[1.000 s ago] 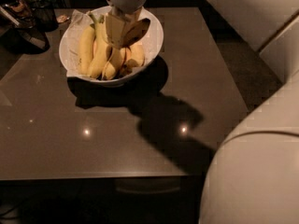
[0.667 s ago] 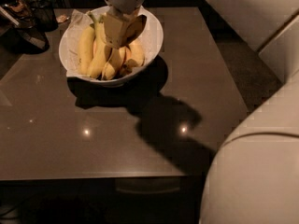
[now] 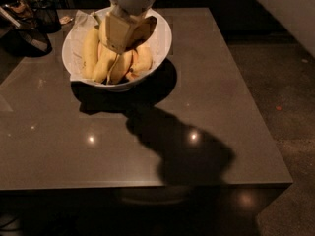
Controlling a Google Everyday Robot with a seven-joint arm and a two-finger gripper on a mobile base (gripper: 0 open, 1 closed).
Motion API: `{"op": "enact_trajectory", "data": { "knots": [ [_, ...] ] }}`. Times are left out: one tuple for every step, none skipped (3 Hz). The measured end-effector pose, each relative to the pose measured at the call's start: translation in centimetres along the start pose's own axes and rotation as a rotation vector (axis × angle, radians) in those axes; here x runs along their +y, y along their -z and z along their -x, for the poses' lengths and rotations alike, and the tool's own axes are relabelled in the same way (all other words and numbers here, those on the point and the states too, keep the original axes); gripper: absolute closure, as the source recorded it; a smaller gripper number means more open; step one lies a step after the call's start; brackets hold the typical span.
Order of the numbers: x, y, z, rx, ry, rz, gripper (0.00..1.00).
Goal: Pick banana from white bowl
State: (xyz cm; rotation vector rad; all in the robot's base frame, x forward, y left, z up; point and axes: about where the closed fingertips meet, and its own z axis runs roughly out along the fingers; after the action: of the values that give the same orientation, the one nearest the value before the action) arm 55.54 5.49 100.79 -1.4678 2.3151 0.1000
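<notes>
The white bowl stands at the back left of the dark table, lined with white paper. Several yellow bananas lie in it: longer ones on the left and a shorter one on the right, its tip hidden. My gripper, tan below a white round wrist, hangs at a tilt over the bowl. It holds a banana above the others and covers part of them. One banana is lifted clear of the bowl.
The dark brown table reaches forward and right, its front edge near the bottom. Dark clutter and a black basket stand at the back left corner. Grey floor lies to the right. A pale robot part fills the top right corner.
The large white arm section that filled the lower right has swung out of view, uncovering the table's right side and floor. The gripper has moved up a little; the bowl stays where it was.
</notes>
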Motion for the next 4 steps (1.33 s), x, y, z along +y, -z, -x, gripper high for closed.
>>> {"op": "enact_trajectory", "data": {
  "knots": [
    [2.1, 2.1, -0.9, -0.058, 0.013, -0.026, 1.0],
    [2.4, 2.4, -1.0, -0.064, 0.017, -0.03, 1.0],
    [3.3, 3.4, -0.6, -0.061, 0.031, -0.011, 1.0],
    [5.5, 4.6, -0.9, -0.057, 0.018, 0.046, 1.0]
  ]
}}
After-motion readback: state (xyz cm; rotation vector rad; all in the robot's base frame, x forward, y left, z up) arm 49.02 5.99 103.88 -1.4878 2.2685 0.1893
